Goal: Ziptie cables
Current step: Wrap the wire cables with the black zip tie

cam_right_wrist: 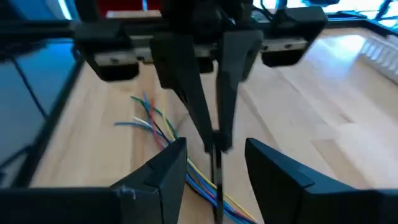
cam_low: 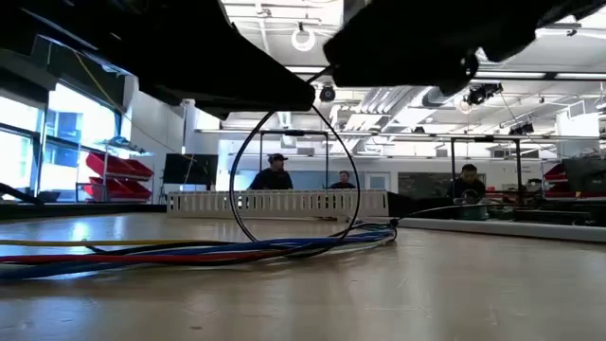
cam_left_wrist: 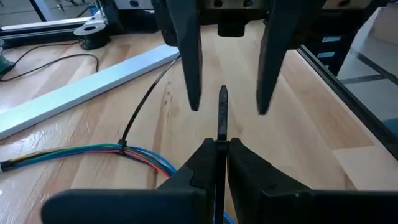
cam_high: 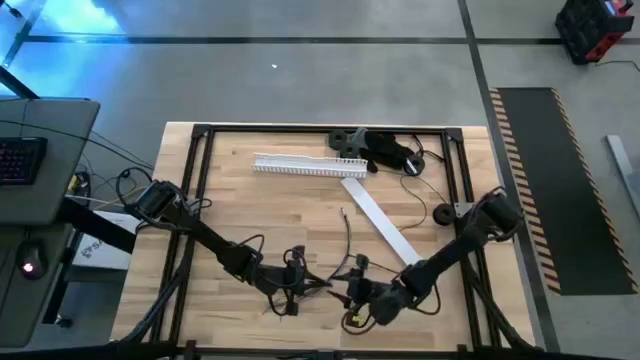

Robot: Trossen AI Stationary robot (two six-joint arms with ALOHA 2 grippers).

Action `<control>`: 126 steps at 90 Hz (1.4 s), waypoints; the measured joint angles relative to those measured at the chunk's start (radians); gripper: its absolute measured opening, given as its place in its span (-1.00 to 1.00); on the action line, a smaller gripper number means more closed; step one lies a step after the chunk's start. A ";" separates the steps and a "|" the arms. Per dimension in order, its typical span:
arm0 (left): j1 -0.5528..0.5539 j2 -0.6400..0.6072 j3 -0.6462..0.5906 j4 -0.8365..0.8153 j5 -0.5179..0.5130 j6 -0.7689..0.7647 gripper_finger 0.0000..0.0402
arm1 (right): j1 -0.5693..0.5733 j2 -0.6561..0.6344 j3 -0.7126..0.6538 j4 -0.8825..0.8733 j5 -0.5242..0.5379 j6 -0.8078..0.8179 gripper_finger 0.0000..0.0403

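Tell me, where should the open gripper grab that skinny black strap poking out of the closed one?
Probably the bare tip of the black strap, just past the left gripper, which is shut on it lower down. The right gripper faces it head-on, fingers open to either side, so coming straight in and pinching the tip between them looks best.

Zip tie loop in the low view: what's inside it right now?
The zip tie loop stands over the cables, which run through its bottom. Through it shows the white slotted duct, with two people and the room behind. Where its top closes is hidden behind the dark arms.
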 joint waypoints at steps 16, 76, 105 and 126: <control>0.000 0.000 0.000 0.000 0.000 -0.007 -0.92 | -0.021 0.000 -0.007 0.023 -0.040 -0.018 -0.44; -0.014 0.000 0.001 0.008 0.004 0.000 -0.92 | 0.038 -0.003 0.031 -0.054 0.070 0.040 -0.99; -0.014 0.000 0.002 0.013 0.005 0.001 -0.92 | 0.185 -0.072 0.157 -0.489 0.237 0.282 -1.00; -0.014 0.000 0.001 -0.001 0.006 -0.002 -0.92 | 0.310 -0.107 0.273 -0.885 0.385 0.550 -1.00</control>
